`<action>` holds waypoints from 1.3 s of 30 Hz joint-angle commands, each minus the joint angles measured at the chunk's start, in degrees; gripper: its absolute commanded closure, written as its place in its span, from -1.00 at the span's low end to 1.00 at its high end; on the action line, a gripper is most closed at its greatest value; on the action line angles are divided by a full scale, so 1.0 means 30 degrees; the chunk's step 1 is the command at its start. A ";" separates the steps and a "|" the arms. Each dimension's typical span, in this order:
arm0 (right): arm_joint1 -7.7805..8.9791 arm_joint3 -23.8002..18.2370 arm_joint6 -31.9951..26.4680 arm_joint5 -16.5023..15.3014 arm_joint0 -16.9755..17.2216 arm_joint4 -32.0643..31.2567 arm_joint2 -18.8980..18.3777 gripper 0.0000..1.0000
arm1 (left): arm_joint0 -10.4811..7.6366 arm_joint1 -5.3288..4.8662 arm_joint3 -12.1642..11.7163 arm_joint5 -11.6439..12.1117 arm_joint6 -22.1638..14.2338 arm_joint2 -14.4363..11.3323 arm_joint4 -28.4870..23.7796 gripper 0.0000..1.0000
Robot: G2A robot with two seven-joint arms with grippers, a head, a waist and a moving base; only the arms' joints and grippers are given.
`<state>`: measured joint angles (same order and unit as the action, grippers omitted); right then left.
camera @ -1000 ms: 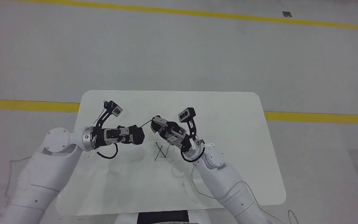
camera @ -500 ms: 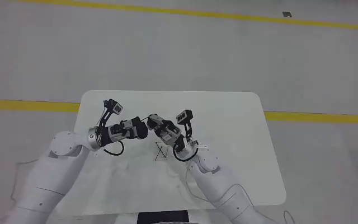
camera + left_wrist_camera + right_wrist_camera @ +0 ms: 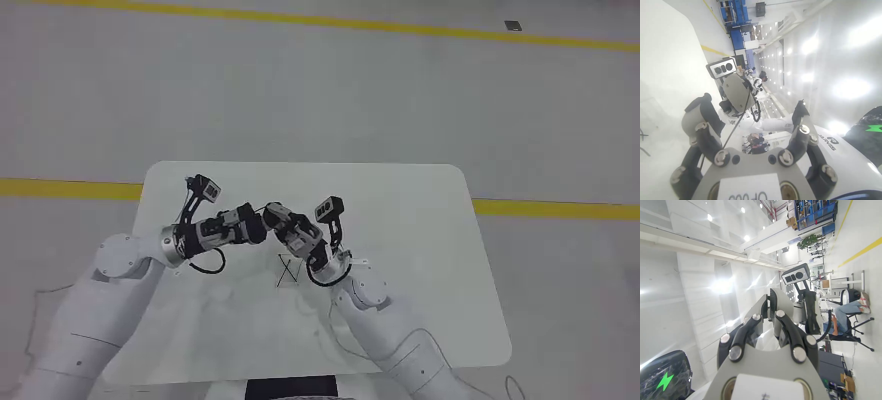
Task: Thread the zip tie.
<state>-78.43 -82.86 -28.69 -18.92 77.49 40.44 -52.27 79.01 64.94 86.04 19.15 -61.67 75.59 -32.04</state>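
A thin black zip tie [image 3: 738,121] runs from the grey fingers of my right gripper [image 3: 737,94], which is shut on it, down past one finger [image 3: 702,111] of my left gripper [image 3: 753,100]. The left gripper stands open, its black-taped fingers wide apart on either side of the right gripper's tip. From above, the left gripper [image 3: 251,226] and the right gripper [image 3: 273,216] meet nearly tip to tip over the middle of the white table [image 3: 420,200]. In the right wrist view the right gripper [image 3: 770,298] has its fingers pressed together, with a left fingertip [image 3: 811,311] just beyond.
A few spare black zip ties [image 3: 289,270] lie crossed on the table just in front of the grippers. Yellow floor lines [image 3: 560,208] run past the table's edges.
The left gripper has moved away from the robot and toward the right gripper, closing the gap between them. The right gripper has shifted slightly toward the left one.
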 commanded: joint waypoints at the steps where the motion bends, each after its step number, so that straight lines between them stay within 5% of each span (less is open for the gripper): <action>1: 0.0043 -0.0167 0.0055 0.0157 0.0082 -0.0542 -0.0106 1.00 | 0.0046 -0.0035 0.0127 -0.0036 0.0295 0.0016 0.0096 -1.00; 19: 0.0505 -0.1369 0.1104 0.2005 0.0733 -0.5521 -0.1203 1.00 | 0.0447 -0.0430 0.0719 0.0071 0.0579 0.0444 0.0476 -1.00; 25: 0.0559 -0.1369 0.1509 0.2483 0.0826 -0.6430 -0.1336 1.00 | 0.0462 -0.0515 0.0754 -0.0044 0.0724 0.0358 0.0517 -0.66; 30: 0.0577 -0.1385 0.1581 0.2599 0.0898 -0.6648 -0.1426 1.00 | 0.0462 -0.0588 0.0785 -0.0127 0.0836 0.0291 0.0688 -0.08; 39: 0.0592 -0.1603 0.1479 0.2111 0.1118 -0.6515 -0.1635 1.00 | 0.0413 -0.0699 0.0702 -0.0245 0.1146 0.0060 0.1024 0.12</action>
<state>-76.66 -87.63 -24.19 -12.50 80.81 21.03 -57.13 80.26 62.88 88.15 18.44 -58.29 75.82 -29.04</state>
